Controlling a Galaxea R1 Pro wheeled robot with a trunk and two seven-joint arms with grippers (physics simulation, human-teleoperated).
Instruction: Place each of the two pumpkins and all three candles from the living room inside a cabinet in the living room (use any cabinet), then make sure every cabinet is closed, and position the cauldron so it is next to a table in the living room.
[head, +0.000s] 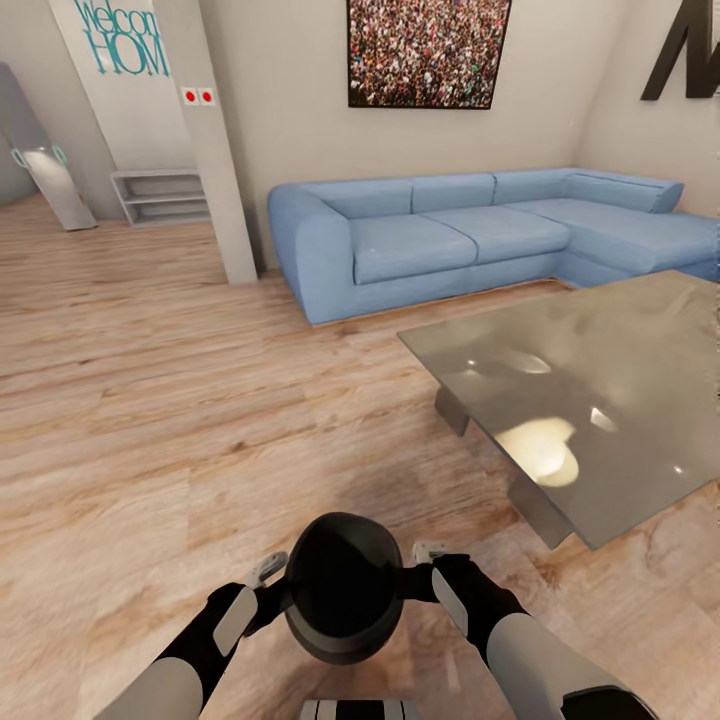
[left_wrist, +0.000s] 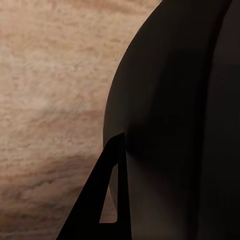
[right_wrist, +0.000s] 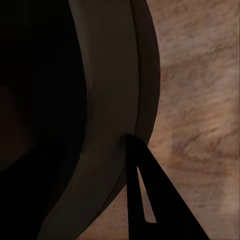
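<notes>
Where the head view looks down over both arms, the scene reads so:

Cauldron: the black cauldron sits at the lower centre of the frame, held above the plank floor, its dark opening facing up.
Left gripper: the left gripper presses against the cauldron's left side; 1 dark finger lies against the rounded black wall. Whether its fingers are apart or together, I cannot tell.
Right gripper: the right gripper meets the cauldron's right side; 1 finger touches the rim. Its spread I cannot tell.
Table: a grey glossy low table fills the right of the frame, near the cauldron but apart from it.
Sofa: a blue corner sofa stands against the far wall, at upper centre and right.
</notes>
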